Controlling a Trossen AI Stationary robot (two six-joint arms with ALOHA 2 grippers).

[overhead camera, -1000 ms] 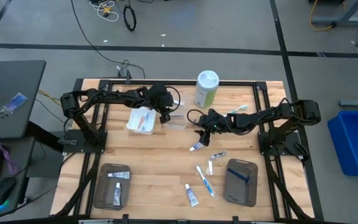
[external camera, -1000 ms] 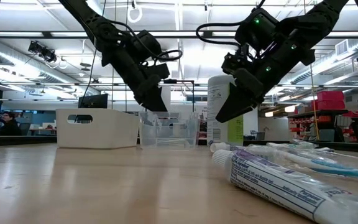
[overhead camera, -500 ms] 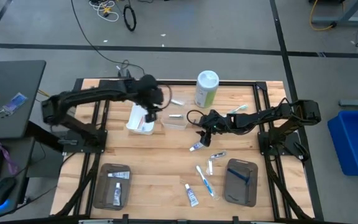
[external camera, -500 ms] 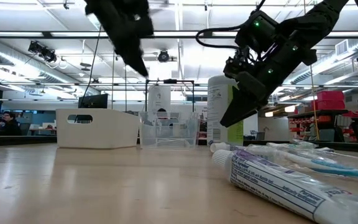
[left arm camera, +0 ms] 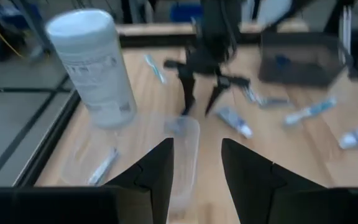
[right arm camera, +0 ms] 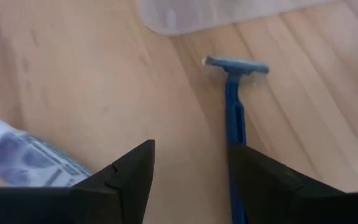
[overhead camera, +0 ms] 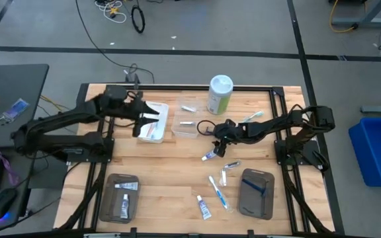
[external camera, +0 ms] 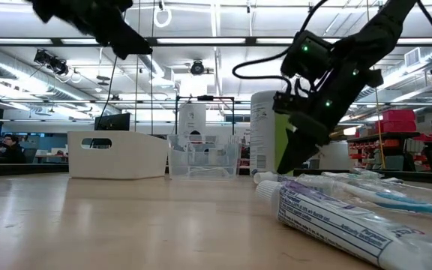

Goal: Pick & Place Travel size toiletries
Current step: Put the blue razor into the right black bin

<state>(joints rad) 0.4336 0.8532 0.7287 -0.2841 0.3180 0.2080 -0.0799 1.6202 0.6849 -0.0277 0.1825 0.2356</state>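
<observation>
Since a moment ago my left tool has risen to hang over the white tray, fingers parted, holding nothing. Near mid-bench my right tool hangs spread over a blue razor beside a toothpaste tube; open wood surrounds them. Label print unreadable.

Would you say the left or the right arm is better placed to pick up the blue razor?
Right: the right gripper, open, hangs directly over the blue razor. The left gripper sits over the white tray.
</observation>
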